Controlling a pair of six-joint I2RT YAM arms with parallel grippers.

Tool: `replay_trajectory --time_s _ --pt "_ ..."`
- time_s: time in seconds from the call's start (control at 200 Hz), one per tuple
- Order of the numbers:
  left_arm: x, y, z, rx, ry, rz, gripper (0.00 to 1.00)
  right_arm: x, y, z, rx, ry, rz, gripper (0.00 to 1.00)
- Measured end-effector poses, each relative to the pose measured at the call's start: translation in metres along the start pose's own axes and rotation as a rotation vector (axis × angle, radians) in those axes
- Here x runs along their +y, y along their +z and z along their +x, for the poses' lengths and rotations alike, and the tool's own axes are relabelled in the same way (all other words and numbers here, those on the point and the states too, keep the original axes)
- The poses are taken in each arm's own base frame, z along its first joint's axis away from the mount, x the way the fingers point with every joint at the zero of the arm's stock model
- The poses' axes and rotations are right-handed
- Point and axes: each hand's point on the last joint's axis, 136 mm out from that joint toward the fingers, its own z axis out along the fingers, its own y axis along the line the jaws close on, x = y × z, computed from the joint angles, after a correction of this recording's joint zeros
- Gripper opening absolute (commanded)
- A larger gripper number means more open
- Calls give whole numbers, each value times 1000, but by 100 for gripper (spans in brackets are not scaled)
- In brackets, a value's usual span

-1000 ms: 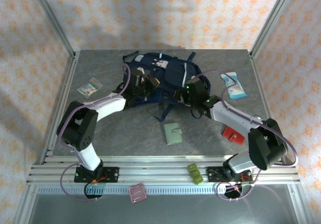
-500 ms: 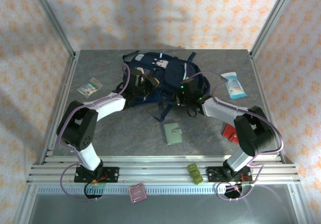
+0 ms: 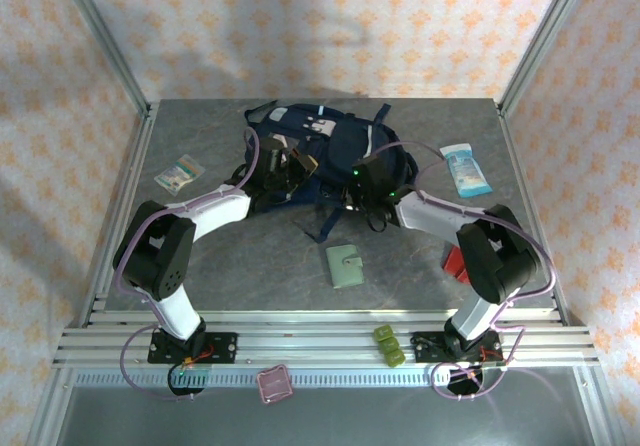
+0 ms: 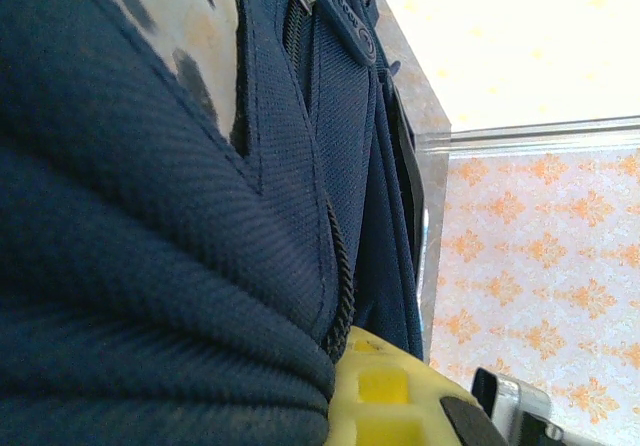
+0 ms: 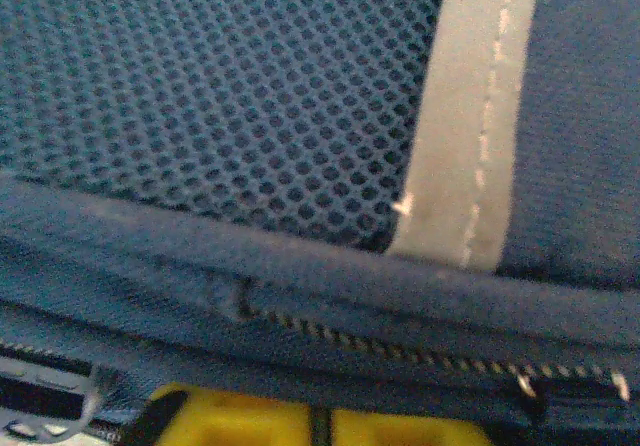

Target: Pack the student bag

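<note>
1. L claw (image 3: 288,162) is clenching on a fold of the student bag (image 3: 335,138). On its wrist cam I'm seeing navy cloth bunching against the yellow pad (image 4: 385,406). Bag is lying betw. the two claws on the table (image 3: 250,266), its bulk stretching away beyond both.
2. R claw (image 3: 360,190) is clenching too, right at the zip seam (image 5: 380,344). It looks to be nipping the bag's edge just under the zip, but I'm not seeing how much cloth is sitting betw. its pads (image 5: 250,431). Risk: a thin nip slipping out once I'm pulling.
3. Nothing is pinning the bag down. If the claws are pulling unevenly, I'm prob. dragging the whole bag instead of spreading its mouth.
4. A zip pull (image 5: 55,404) is hanging just left of the R pads. If I'm tugging across the zip line, I'm risking jamming the slider or straining the seam.
5. A dark strap (image 3: 322,231) is trailing just near-side of the R claw. It could be snagging the wrist on any retreat.
6. Green wallet (image 3: 347,265) is lying nearer me than the R claw, apart from the bag. A dragged strap could be sweeping it off-spot. W/ both claws occupied, neither is free for loading.
</note>
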Motion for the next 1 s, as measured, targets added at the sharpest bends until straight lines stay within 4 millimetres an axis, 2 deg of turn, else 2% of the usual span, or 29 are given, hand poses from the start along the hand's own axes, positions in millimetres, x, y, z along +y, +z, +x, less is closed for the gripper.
replay_trajectory --time_s 0.26,0.486,0.626,0.736,0.821,0.976,1.001 --pt "3 0 0 3 1 -11 0 -11 -2 -3 -14 10 51 0" --pt "10 -1 1 23 51 -18 0 -62 -25 -17 -47 59 168 0" --pt "14 -3 3 35 114 -47 0 -71 -31 -17 -48 49 210 0" --pt "12 -5 0 39 176 -75 0 -70 -34 -15 -49 36 205 0" --pt "4 -5 -8 29 223 -96 0 -62 -40 -15 -55 16 188 0" --pt "0 4 -43 -6 263 -135 0 -27 -41 -7 -51 -48 131 0" --pt "2 6 -50 -15 264 -148 7 -19 -40 -6 -46 -60 118 0"
